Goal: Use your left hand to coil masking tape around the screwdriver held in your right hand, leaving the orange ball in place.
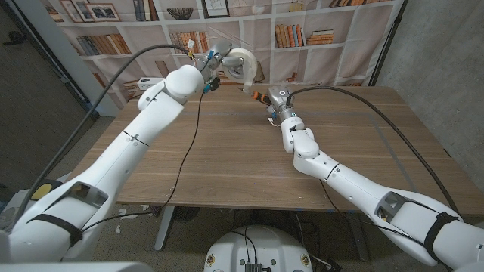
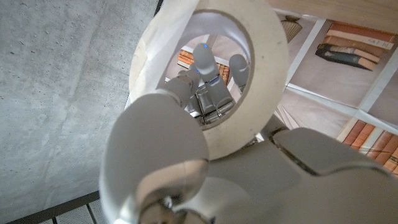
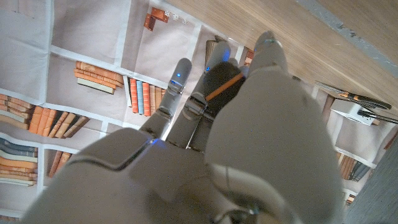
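A: Left hand point(image 1: 214, 60) is seen raised over the far side of the brown wooden table point(image 1: 227, 159). A wide cream roll of masking tape point(image 1: 240, 64) is carried on it; in the left wrist view the fingers point(image 2: 205, 62) are passed through the roll's point(image 2: 261, 74) hole, close together, and the ring is gripped.

B: Right hand point(image 1: 274, 100) is noted lower, near the table's far middle, just beside the roll. In the right wrist view its fingers point(image 3: 180, 81) are curled together around a dark-handled screwdriver with an orange stripe point(image 3: 222, 86).

A: An orange-and-black part of the screwdriver point(image 1: 260, 95) shows at that hand in the head view, pointing toward the roll. Contact between tape and tool cannot be told.

B: A printed bookshelf backdrop point(image 1: 302, 34) is recorded behind the table.
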